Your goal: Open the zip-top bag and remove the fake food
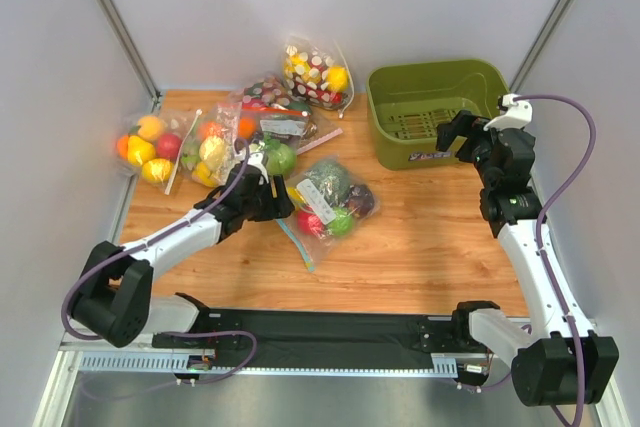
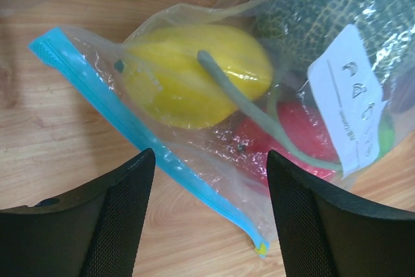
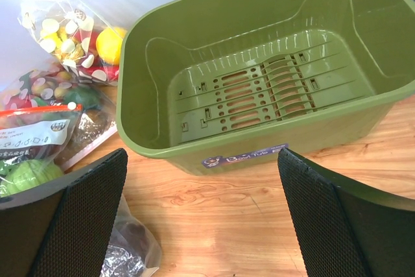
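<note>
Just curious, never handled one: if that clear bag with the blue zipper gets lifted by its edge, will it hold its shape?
Probably not. The bag is thin, crinkled film, so it would likely sag. The toy lemon and red ball inside look round and would probably shift downward.

Left gripper (image 1: pixel 272 190) low over table (image 1: pixel 420 247), fingers at left edge of zip-top bag (image 1: pixel 330 202). Fake food (image 1: pixel 328 182) inside bag, just right of fingers. Right gripper (image 1: pixel 455 137) near green bin (image 1: pixel 425 107), jaws facing it.
</note>
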